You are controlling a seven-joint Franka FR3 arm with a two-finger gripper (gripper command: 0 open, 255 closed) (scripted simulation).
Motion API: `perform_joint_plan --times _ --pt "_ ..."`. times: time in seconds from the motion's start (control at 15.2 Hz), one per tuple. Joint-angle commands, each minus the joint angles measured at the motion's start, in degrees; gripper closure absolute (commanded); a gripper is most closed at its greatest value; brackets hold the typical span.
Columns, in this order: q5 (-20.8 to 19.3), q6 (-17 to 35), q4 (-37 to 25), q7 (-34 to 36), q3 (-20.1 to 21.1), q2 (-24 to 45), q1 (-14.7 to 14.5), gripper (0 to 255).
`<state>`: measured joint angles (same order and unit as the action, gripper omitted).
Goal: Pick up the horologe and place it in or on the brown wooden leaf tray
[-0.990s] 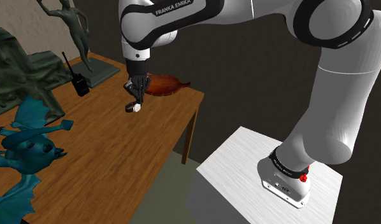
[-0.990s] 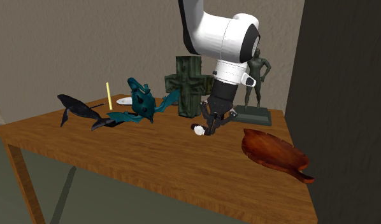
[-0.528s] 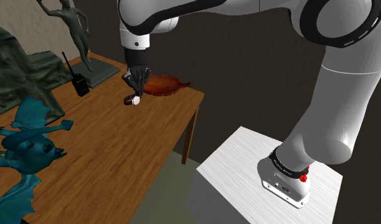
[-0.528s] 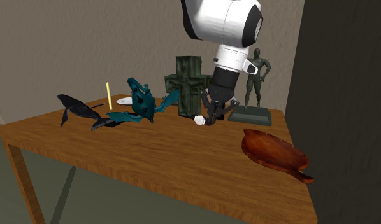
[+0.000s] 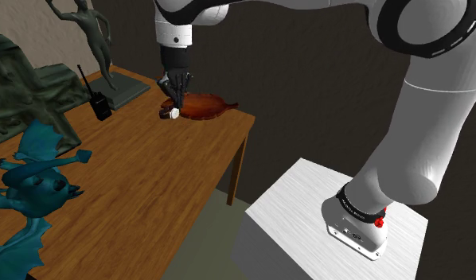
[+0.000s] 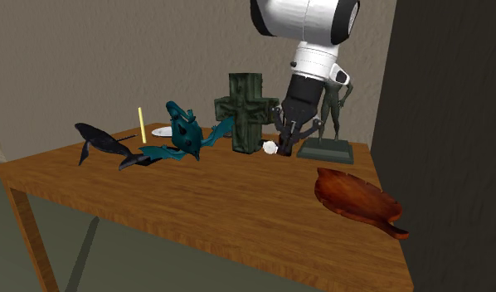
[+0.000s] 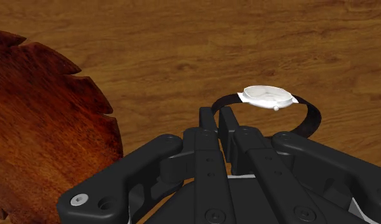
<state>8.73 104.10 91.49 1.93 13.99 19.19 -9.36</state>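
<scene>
A wristwatch (image 7: 267, 97) with a white face and a black strap hangs from my gripper (image 7: 220, 114), whose fingers are shut on the strap. In the shoulder view the gripper (image 5: 174, 102) holds the watch (image 5: 170, 114) above the table, just at the near edge of the reddish-brown leaf-shaped wooden tray (image 5: 208, 105). The second exterior view has the gripper (image 6: 284, 139) and watch (image 6: 271, 148) in the air, up and to the left of the tray (image 6: 354, 199). Beside the gripper, the tray's toothed rim (image 7: 43, 127) lies on the wooden table (image 7: 183, 44).
A dark figure statue (image 5: 93, 40), a black walkie-talkie (image 5: 97, 99), a green cross (image 6: 248, 112), a teal dragon (image 5: 33, 179) and a dark whale (image 6: 105, 141) stand on the table. The table corner (image 5: 246, 127) lies just past the tray. The white stand (image 5: 332, 231) sits lower right.
The gripper has lifted the watch higher and carried it toward the leaf tray, away from the middle of the table. The fingers stayed shut on the strap.
</scene>
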Motion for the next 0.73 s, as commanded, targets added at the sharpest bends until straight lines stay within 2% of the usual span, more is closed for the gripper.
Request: perform_joint_plan --times 0.0,0.66 --pt "-0.21 -1.66 -1.99 -2.05 -0.83 0.81 1.43 255" --pt "-1.36 -8.5 -12.24 -12.24 -4.79 6.3 8.63 255"
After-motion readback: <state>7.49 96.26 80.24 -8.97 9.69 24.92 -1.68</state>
